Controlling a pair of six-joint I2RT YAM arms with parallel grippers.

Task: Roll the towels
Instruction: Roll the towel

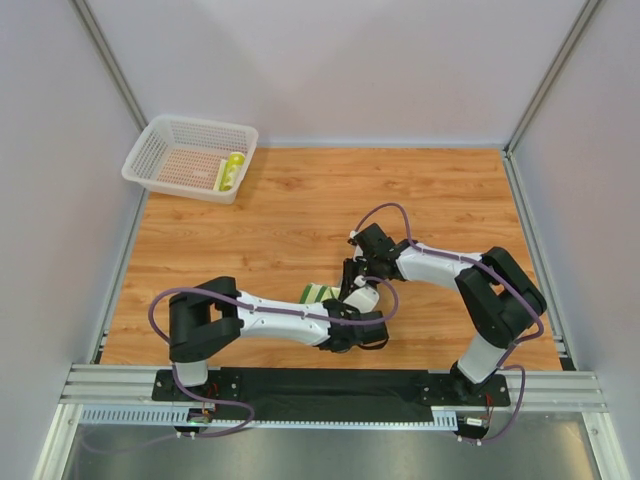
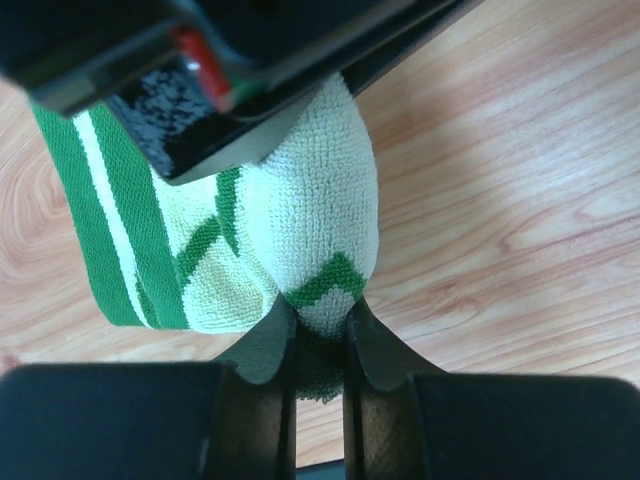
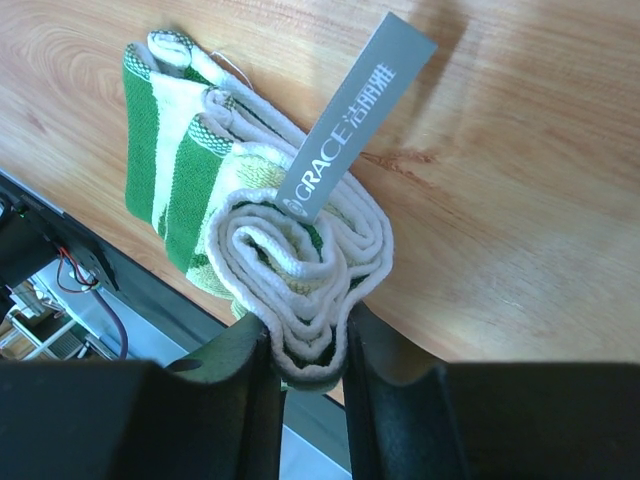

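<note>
Left tool (image 2: 320, 322) pinches the rolled towel (image 3: 300, 250) while right tool opens.

Overhead view far; wrist views close, sharing towel (image 2: 320, 200).

A cream terry towel with green stripes and chevrons (image 1: 320, 293) is seen rolled into a loose coil, well apart from the white plastic mesh basket (image 1: 175, 184). A bright yellow-green rolled towel (image 1: 232, 171) is laid inside that basket.
</note>
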